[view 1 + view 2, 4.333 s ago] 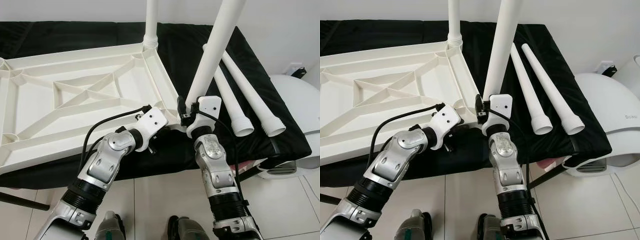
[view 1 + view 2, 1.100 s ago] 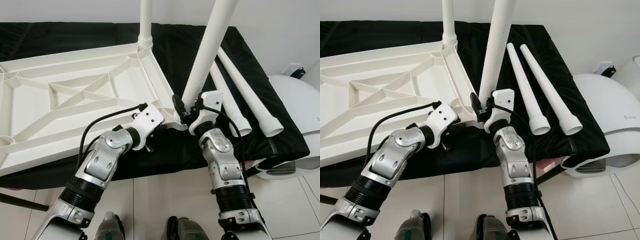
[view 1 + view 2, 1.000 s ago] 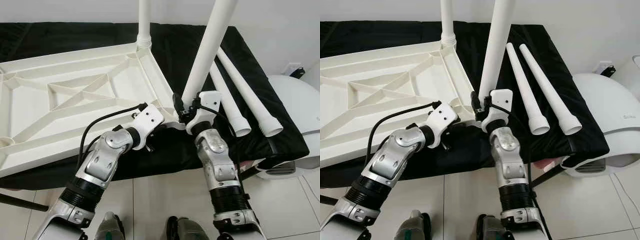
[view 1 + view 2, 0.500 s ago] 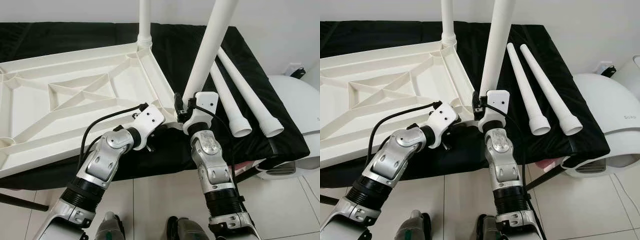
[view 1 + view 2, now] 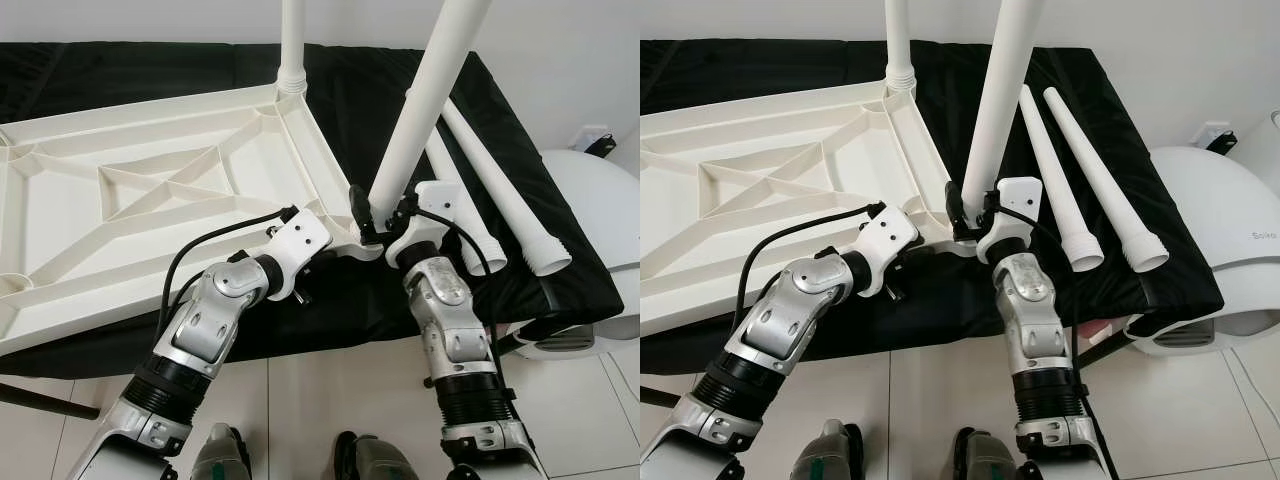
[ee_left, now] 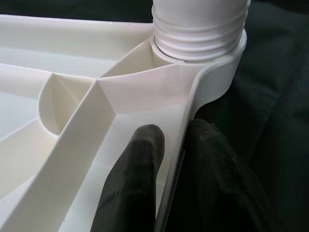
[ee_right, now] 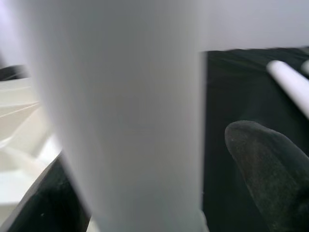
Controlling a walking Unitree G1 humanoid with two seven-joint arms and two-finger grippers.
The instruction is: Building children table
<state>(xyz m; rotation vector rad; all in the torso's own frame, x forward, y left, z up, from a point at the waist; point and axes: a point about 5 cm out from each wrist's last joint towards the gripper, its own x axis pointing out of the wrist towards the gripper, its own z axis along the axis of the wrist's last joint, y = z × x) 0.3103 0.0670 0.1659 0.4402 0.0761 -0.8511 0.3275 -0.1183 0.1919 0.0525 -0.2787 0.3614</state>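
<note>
White plastic tabletop (image 5: 150,190) lies upside down on the black-draped worktop (image 5: 360,80). My left fingers (image 6: 140,179) pinch its rim beside the near corner socket. My right fingers (image 7: 263,166) are open around the leg (image 5: 425,110) standing there. Two loose legs (image 5: 500,200) lie alongside. Partial lettering on the white appliance (image 5: 1230,230) begins with 'So'.

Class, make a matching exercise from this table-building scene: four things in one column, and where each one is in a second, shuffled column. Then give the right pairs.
1. left gripper
2. right gripper
3. two loose legs
4. far leg

A. lying on the black cloth
B. pinching the tabletop's rim
C. standing upright in the far corner socket
D. around the near leg

Pairs: 1-B, 2-D, 3-A, 4-C
</note>
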